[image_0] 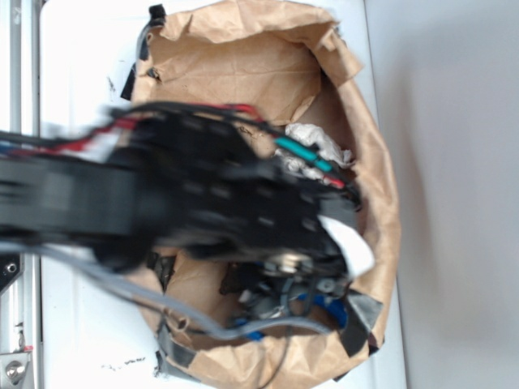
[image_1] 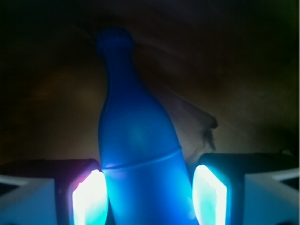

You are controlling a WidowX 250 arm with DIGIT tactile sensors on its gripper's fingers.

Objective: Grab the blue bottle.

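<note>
Two pads [image_1: 89, 199] of the gripper [image_1: 149, 197] flank the blue bottle [image_1: 136, 154], spread apart with a slight gap at 3 o'clock, not yet clamped. Its neck points to 12 o'clock inside the paper bag [image_0: 373, 162]. Smooth plastic could squirt out if squeezed off-centre.

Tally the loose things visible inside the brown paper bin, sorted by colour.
Blue: 1, the blue bottle, between the gripper pads
White: 1, a crumpled paper wad
Total: 2; the arm hides much of the brown paper bin, so more may be hidden.
</note>
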